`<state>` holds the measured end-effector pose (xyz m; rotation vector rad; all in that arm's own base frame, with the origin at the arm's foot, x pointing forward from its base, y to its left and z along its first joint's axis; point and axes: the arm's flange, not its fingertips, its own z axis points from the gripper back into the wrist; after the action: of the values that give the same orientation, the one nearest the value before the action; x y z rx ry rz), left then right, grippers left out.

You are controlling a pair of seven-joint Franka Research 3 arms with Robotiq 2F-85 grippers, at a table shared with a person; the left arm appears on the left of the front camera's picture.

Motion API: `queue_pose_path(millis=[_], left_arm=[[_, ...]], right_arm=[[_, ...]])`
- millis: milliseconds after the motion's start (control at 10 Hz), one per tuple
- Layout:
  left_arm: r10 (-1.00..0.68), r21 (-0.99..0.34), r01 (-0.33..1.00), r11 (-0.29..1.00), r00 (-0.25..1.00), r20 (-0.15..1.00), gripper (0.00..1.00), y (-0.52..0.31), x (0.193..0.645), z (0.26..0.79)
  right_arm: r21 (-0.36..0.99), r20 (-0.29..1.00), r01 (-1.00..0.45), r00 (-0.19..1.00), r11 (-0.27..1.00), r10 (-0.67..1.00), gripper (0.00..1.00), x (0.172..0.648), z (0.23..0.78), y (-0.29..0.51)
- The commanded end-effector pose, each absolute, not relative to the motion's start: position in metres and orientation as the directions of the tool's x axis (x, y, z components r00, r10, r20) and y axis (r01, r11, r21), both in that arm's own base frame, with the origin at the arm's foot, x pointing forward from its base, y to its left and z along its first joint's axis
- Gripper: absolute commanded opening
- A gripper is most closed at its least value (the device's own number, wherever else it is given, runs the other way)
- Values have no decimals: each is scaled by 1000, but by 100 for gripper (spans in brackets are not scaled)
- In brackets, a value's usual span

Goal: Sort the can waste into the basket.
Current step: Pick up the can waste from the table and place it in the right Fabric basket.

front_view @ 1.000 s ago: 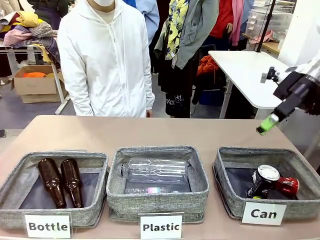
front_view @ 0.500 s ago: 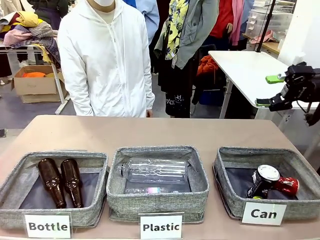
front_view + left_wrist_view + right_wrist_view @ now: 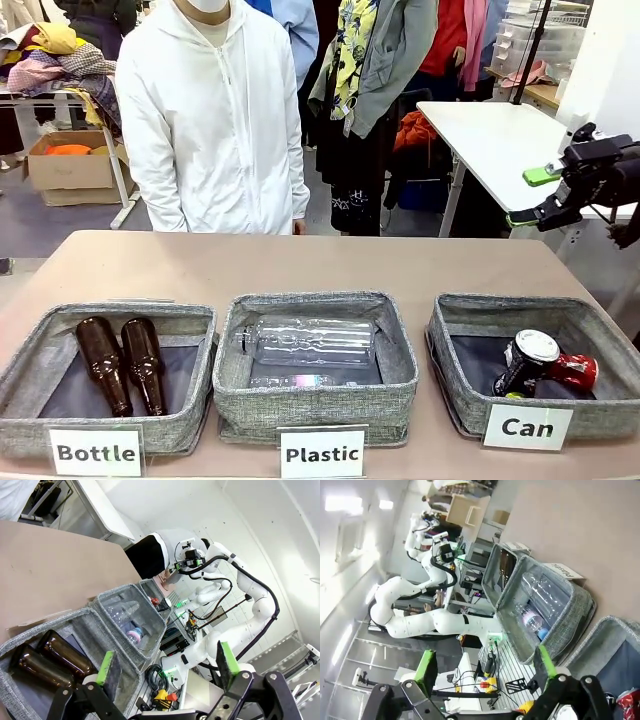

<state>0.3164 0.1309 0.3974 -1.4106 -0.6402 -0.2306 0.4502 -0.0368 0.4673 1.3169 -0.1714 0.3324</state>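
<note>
- Sorting looks done, judging by layout: both cans already lie in the "Can" basket [image 3: 462, 330], nothing loose on the table [image 3: 300, 265].
- Left to right across the front view: "Bottle" bin [image 3: 30, 360] w/ two brown bottles [image 3: 122, 362] lying side by side; "Plastic" bin [image 3: 232, 350] in the middle w/ a clear plastic bottle [image 3: 310, 341] on its side, and something w/ a coloured label under it; "Can" basket at far right.
- Black can [image 3: 527, 362] lies tilted, silver end facing the camera; red can [image 3: 574, 371] crushed, touching it on the right. Both rest on the dark lining, well below the rim.
- Left gripper [image 3: 165, 666]: fingers spread wide, nothing between the green pads; it hangs above the "Bottle" bin end, per left wrist view.
- Right gripper [image 3: 540, 195]: up high, beyond the right table edge, well apart from the basket; fingers spread, holding nothing. Right wrist view agrees: pads apart, gap empty.
- Left to do: prob. nothing except parking the arms, if no further cans get handed over.
- Surroundings: person in a white hoodie [image 3: 215, 110] stands at the far side, centre-left, hands not on the table. White side table [image 3: 490, 140] behind, at right.
- Obstructions: none seen; path over the basket is open.
</note>
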Motion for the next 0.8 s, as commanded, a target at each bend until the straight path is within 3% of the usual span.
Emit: queue_pose_path(millis=[0, 700], left_arm=[[223, -840, 516, 170, 810, 543, 100, 128, 314, 400], [223, -840, 516, 170, 810, 543, 100, 128, 314, 400]], right_arm=[[911, 331, -357, 931, 204, 151, 100, 450, 470, -42], [911, 331, -357, 931, 204, 151, 100, 450, 470, -42]])
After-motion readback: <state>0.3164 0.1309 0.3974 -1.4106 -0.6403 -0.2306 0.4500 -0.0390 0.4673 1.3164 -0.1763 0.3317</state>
